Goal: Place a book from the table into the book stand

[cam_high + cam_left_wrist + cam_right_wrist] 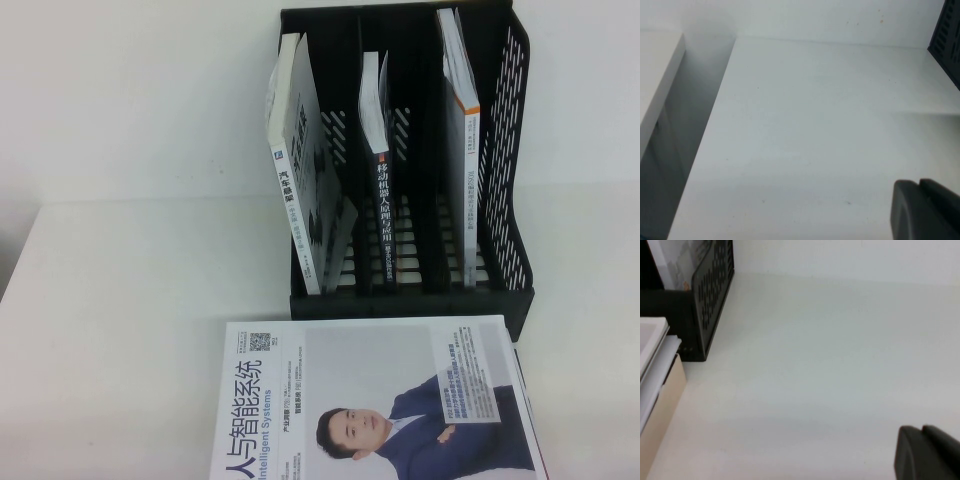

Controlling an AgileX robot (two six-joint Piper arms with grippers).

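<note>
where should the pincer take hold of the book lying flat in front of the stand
Probably the right edge of the book, approached from the right: it lies flat, cover up, on a stack, and the right wrist view shows its edge set back from the books below. Pinch across its thickness there. Neither the left pincer nor the right pincer is near it.

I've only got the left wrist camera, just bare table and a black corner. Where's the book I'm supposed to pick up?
Observer: A white book lies flat on the table, just in front of the book stand.
Operator: Any empty slot?
Observer: No. Each of the three holds one: left book, middle book, right book.
Operator: And the right arm?
Observer: Neither arm shows from the high view. Like your left tool, the right tool is over bare table, beside the stand.
</note>
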